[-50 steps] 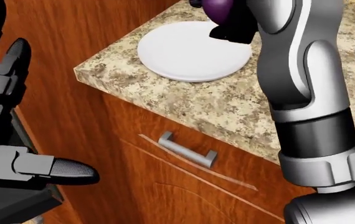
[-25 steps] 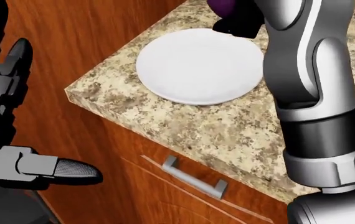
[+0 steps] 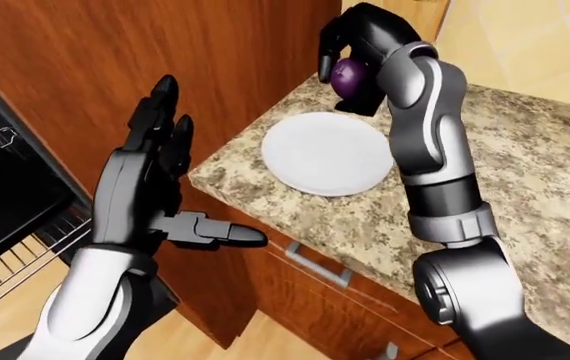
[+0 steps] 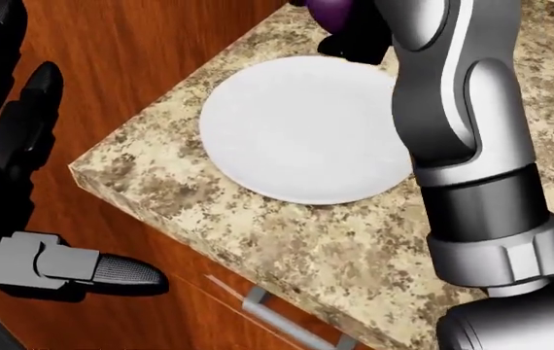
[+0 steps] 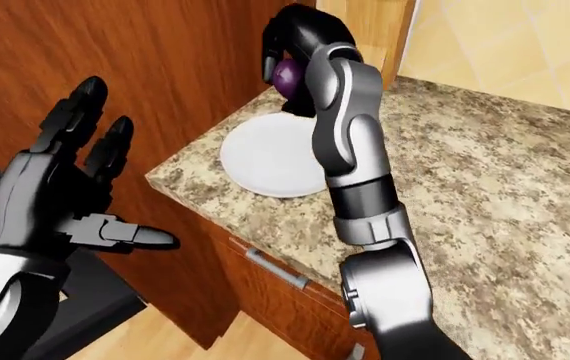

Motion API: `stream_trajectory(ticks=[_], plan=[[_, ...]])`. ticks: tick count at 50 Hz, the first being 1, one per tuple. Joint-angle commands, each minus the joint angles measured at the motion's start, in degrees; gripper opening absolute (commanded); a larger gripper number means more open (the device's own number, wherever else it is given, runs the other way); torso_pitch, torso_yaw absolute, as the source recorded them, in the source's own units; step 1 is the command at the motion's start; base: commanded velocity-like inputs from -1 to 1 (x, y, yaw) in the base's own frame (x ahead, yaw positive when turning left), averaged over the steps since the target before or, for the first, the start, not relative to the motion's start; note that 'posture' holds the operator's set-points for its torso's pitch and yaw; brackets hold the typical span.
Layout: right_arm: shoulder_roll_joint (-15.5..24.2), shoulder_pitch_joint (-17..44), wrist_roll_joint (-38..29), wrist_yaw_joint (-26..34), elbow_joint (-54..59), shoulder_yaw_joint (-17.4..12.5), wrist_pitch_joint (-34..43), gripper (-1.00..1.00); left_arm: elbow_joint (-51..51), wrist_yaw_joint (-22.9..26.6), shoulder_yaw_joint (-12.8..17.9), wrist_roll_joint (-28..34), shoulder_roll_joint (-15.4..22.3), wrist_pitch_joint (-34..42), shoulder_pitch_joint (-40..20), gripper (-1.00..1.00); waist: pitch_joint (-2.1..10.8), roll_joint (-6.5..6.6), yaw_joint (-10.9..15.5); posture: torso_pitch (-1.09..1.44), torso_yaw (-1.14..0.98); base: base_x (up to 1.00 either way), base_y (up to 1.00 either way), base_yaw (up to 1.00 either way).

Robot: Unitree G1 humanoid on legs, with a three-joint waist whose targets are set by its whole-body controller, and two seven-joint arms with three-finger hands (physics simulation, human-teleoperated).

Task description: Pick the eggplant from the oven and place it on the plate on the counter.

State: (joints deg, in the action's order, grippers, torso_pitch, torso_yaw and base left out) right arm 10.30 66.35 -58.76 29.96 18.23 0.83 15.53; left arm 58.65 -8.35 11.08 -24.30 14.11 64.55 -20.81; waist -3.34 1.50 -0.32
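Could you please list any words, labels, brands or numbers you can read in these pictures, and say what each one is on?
There is no readable text in any view.
The plate is plain white, with no mark.
The counter shows only a speckled stone pattern.
The eggplant in the right hand, the open left hand, the wooden cabinet and the drawer handle carry no label or number.

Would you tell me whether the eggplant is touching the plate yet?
Apart: the left-eye view shows the eggplant held in the right hand, above the plate's upper edge.
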Motion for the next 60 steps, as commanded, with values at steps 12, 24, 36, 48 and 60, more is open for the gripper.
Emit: stream_trajectory(ticks=[12,24,36,48,60], plan=[[-0.3,5.7,2.8,-9.7,9.8,-0.6,-2.2,-1.00,1.4,2.5,-0.2,3.7,-1.2,-1.9,-1.0,1.00,1.32,-0.41,0.8,0.00,0.00,0.00,0.00,0.00],[1.4,8.7,5.5,-18.0,24.1,-0.6,-5.6,-1.00,1.4,5.1,-1.4,7.3,-2.5,-1.5,-1.2,1.00,1.54,-0.84,1.3,0.00,0.00,0.00,0.00,0.00],[0.6,14.0,8.7,-24.2,37.9,0.0,-8.9,-1.00,1.4,6.1,0.7,6.3,-1.5,-0.4,-2.3,1.00,1.67,-0.75,1.0,0.00,0.00,0.00,0.00,0.00],[-0.9,16.5,11.8,-31.4,47.7,0.2,-12.5,-1.00,1.3,3.1,-1.3,1.8,4.0,-5.6,0.4,1.00,2.19,-0.05,0.6,0.00,0.00,0.00,0.00,0.00],[-1.8,16.7,11.9,-33.1,48.1,0.7,-13.2,-1.00,1.4,-4.0,-3.0,-9.3,11.7,-14.5,3.7,1.00,0.53,1.24,0.0,0.08,0.00,0.00,0.00,0.00]])
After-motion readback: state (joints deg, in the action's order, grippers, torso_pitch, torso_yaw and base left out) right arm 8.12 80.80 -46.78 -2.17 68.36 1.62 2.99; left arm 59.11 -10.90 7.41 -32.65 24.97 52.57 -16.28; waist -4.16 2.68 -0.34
